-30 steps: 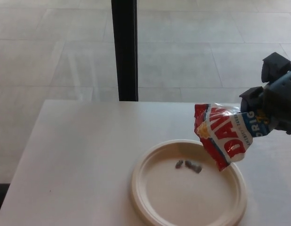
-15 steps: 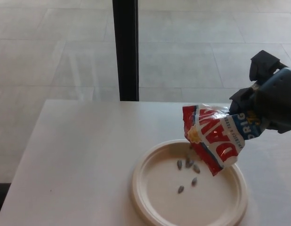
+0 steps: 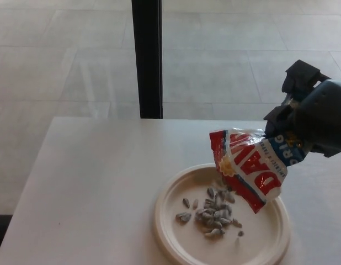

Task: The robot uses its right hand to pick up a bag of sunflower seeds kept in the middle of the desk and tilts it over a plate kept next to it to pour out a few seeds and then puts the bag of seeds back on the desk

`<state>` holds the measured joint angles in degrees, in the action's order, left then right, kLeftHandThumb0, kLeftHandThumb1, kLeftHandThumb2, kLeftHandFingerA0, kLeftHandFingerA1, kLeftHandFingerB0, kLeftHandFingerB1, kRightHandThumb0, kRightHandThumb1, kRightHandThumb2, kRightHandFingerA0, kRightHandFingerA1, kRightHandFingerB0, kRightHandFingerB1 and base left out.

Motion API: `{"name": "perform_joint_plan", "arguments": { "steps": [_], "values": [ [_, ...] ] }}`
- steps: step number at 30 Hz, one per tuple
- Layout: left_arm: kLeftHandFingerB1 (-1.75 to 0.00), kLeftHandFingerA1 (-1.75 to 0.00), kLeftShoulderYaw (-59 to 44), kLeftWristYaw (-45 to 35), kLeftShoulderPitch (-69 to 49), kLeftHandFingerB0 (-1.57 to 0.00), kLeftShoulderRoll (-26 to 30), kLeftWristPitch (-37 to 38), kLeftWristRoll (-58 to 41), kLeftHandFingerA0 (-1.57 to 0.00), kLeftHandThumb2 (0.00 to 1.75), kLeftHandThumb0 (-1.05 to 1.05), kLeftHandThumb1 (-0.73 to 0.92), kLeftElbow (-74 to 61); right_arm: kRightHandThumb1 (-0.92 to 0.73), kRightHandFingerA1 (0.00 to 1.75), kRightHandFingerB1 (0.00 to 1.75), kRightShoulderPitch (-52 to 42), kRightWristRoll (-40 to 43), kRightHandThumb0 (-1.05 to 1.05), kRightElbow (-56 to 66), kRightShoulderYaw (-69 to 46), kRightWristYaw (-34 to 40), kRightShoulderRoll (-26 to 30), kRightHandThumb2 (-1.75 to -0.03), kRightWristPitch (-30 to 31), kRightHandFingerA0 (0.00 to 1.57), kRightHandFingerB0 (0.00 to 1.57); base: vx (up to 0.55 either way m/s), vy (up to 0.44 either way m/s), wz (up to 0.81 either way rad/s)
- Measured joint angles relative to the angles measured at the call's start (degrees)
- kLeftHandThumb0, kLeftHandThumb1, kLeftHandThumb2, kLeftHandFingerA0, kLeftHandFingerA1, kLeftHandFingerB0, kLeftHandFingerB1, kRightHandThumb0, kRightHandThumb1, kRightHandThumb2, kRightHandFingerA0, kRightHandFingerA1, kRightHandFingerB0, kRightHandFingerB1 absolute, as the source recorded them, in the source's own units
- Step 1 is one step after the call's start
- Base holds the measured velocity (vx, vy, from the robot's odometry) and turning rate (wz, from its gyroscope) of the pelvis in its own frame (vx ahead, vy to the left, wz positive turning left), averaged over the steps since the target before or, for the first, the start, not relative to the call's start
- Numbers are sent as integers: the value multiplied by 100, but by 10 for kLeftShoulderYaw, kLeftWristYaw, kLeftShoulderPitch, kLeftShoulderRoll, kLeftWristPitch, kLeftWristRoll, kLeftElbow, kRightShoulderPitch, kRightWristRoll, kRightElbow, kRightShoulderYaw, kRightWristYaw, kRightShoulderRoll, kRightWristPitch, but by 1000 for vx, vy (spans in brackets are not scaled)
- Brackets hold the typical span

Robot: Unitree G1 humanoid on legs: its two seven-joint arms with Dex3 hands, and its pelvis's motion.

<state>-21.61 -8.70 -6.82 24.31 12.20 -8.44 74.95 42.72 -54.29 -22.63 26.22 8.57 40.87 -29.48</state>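
Indoors, white desk [image 3: 93, 182] (plain), tiled floor [image 3: 60, 61]

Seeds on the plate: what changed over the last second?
The seeds grew from three to a sizeable pile. The right robot hand shifted left and tipped the bag further, mouth over the plate. Grip, plate and desk unchanged.

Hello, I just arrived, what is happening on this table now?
The robot's right hand holds a red, white and blue bag of sunflower seeds tilted over a pale round plate on the white desk. A small pile of seeds lies on the plate below the bag's low end. The left hand is not in view.
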Motion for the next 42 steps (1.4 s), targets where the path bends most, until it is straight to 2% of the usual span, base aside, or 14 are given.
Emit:
{"name": "perform_joint_plan", "arguments": {
  "steps": [3,4,5,6,7,8,9,30,31,34,38,39,40,42],
  "values": [
    [-42,-56,2,0,-1,-46,0,0,2,-27,65,-87,83,-1,-68,169,66,0,-4,-34,0,0,3,0,-70,-5,100,80,0,0,0],
    [-46,-58,2,0,-2,-41,0,0,2,-28,84,-92,70,-1,-68,169,67,0,-5,-35,0,0,5,0,-69,-6,97,82,0,0,0],
    [-40,-54,4,0,-2,-47,0,0,3,-30,65,-84,83,-1,-67,170,66,0,-6,-34,0,0,7,0,-70,-8,99,82,0,0,0],
    [-39,-54,4,0,-2,-47,0,0,3,-28,65,-84,83,0,-70,170,67,0,-6,-34,-1,0,9,0,-70,-10,98,82,0,0,0],
    [-40,-54,3,0,-1,-47,0,0,3,-27,65,-84,83,0,-59,160,65,0,-7,-33,-1,0,9,0,-82,-10,111,71,0,0,0],
    [-41,-55,3,0,-1,-46,0,0,3,-28,66,-85,84,0,-60,160,67,0,-8,-30,-2,0,10,0,-85,-11,111,71,0,0,0],
    [-41,-54,3,0,-1,-47,0,0,3,-29,65,-84,83,0,-69,169,66,0,-9,-29,-2,0,10,0,-77,-11,98,76,0,0,0],
    [-42,-55,3,1,0,-46,0,0,3,-27,65,-84,83,0,-70,170,63,-7,-10,-29,-3,-2,10,0,-77,-11,93,76,0,0,0],
    [-42,-56,3,1,0,-48,0,0,3,-33,65,-85,84,0,-59,175,164,-10,-10,-15,-2,-4,10,-1,-106,-11,82,60,0,0,0],
    [-41,-55,3,1,-1,-47,-1,0,3,-31,65,-85,82,0,-56,175,159,-59,7,-15,-2,-30,12,-20,-116,-3,85,65,0,0,2],
    [-42,-55,3,1,-6,-47,-1,0,3,-29,65,-86,83,0,-55,175,163,-146,32,-14,-6,-67,12,-58,-114,11,85,62,0,0,0],
    [-42,-57,3,1,-6,-40,-1,0,3,-27,66,-85,86,0,-57,175,157,-162,37,-17,-6,-76,12,-66,-113,15,85,66,0,0,0],
    [-46,-58,3,0,-7,-40,-1,0,3,-26,79,-90,71,0,-56,175,158,-178,44,-17,-6,-87,11,-75,-115,20,85,65,0,0,0],
    [-45,-56,2,0,-7,-42,-2,1,3,-28,80,-90,72,-1,-56,175,159,-199,55,-16,-7,-103,11,-88,-113,28,83,62,0,0,0]
  ]
}}
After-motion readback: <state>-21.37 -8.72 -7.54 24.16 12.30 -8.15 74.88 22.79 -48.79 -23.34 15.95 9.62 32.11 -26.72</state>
